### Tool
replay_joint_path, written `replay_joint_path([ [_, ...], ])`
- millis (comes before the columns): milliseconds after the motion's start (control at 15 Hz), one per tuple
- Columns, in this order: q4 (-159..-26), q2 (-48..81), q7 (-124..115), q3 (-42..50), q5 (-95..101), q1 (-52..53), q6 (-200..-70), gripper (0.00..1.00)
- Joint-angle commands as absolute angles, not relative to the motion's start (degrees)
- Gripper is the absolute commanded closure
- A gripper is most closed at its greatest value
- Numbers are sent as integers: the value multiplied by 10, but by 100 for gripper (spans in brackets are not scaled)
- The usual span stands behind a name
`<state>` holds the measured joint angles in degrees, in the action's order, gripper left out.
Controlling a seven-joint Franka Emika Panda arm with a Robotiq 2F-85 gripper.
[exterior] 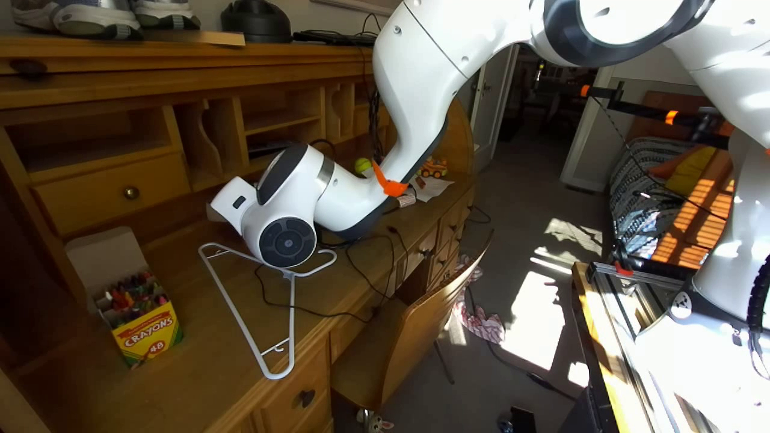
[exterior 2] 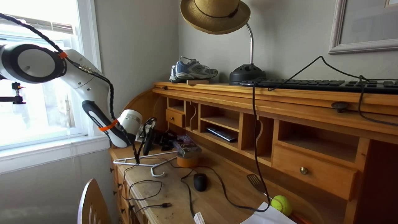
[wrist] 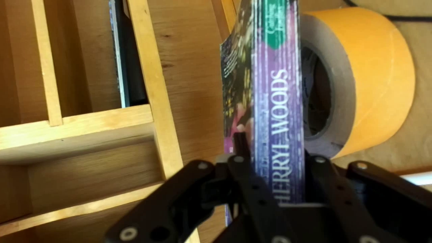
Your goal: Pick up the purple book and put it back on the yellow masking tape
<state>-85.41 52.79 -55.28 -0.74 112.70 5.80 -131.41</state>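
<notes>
The purple book stands with its spine toward the camera in the wrist view, between the fingers of my gripper. The fingers are shut on its two covers. The yellow masking tape lies right beside the book in the wrist view, its hole partly covered by the book. In an exterior view, the book is tilted at the top of the tape roll, with my black gripper at its far end. I cannot tell whether book and tape touch. In an exterior view the arm hides gripper, book and tape.
A white hanger lies on the desk close to the gripper. A crayon box stands near the desk's end. Desk cubbies rise close beside the book. Loose cables and a black mouse lie near the tape. A chair stands in front.
</notes>
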Motion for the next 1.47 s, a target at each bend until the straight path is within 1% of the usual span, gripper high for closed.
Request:
replay_joint_path([
  [0, -842, 543, -526, -16, 1129, 51, -1296, 93],
  [67, -842, 544, -526, -16, 1127, 52, -1291, 93],
  [133, -843, 544, -518, -16, 1124, 52, -1288, 45],
  [200, -846, 541, -512, -18, 1119, 52, -1284, 44],
  [333, -853, 532, -500, -24, 1110, 47, -1293, 31],
  [533, -868, 514, -463, -36, 1083, 36, -1315, 6],
  [600, -874, 506, -443, -42, 1066, 31, -1325, 1],
  [933, -913, 459, -335, -72, 942, 2, -1399, 0],
  [1200, -985, 379, -221, -91, 759, -20, -1425, 0],
  [1267, -1006, 356, -190, -121, 726, -46, -1423, 0],
  [1333, -1025, 332, -156, -113, 667, -42, -1431, 0],
  [1400, -1042, 311, -125, -127, 623, -57, -1433, 0],
])
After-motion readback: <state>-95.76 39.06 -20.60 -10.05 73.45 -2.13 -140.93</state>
